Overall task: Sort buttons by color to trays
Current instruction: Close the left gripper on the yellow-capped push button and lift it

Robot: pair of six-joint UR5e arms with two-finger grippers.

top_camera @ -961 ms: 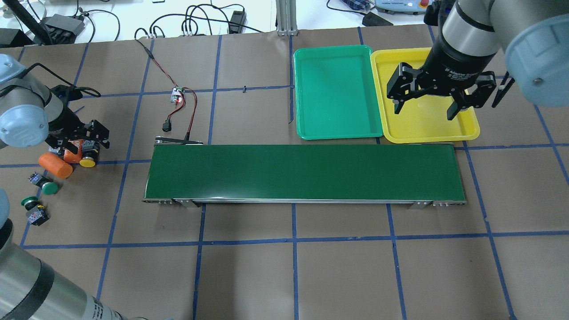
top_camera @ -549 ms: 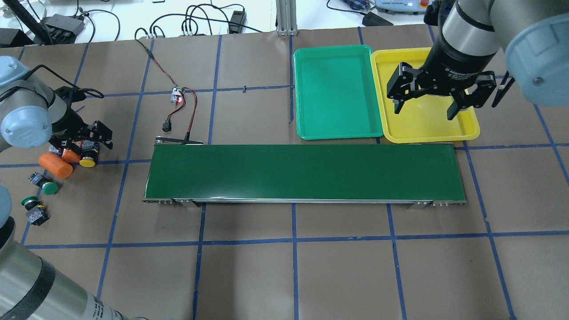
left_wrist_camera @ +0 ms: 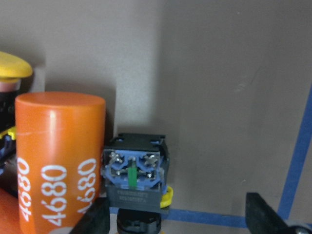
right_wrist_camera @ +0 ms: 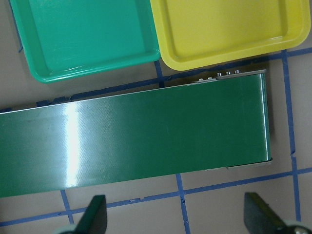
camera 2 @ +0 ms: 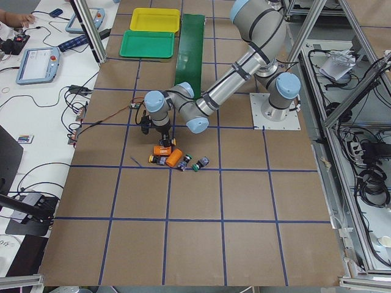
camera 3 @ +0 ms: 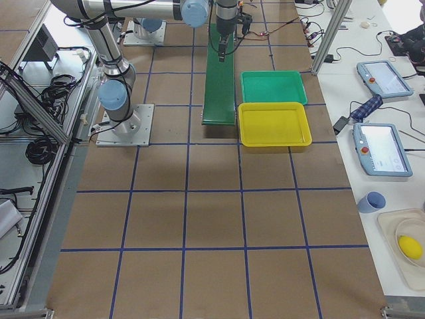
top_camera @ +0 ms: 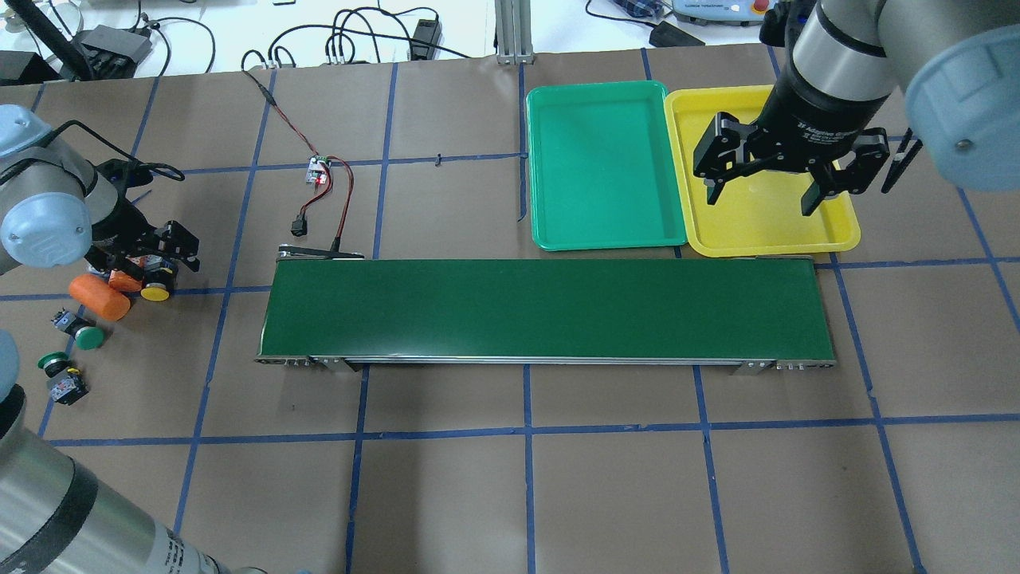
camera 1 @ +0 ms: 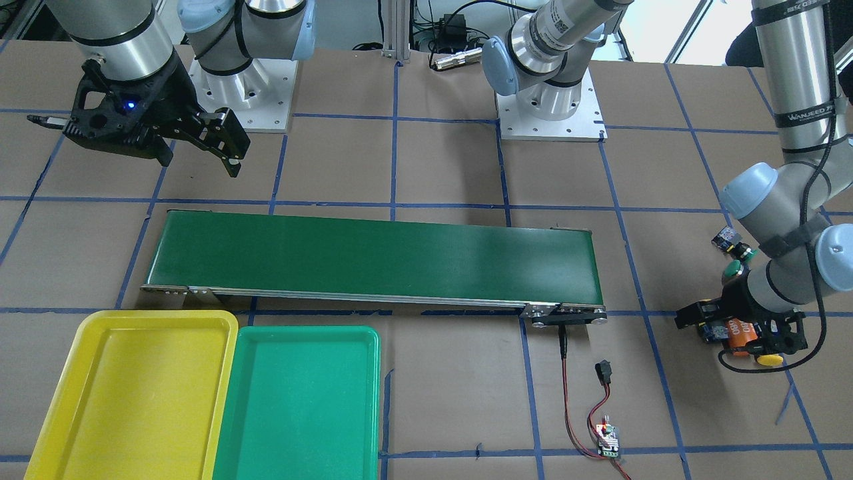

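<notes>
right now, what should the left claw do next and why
Probably close the left claw on the button. In the wrist view the button's blue-and-black body sits between the open fingertips, though nearer the one beside the orange 4680 cylinder. Closing gently seems wise, so that the cylinder is not dragged along.

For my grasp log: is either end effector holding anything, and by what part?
Nothing held. Left end effector is open around a yellow button; right end effector is open, empty.
</notes>
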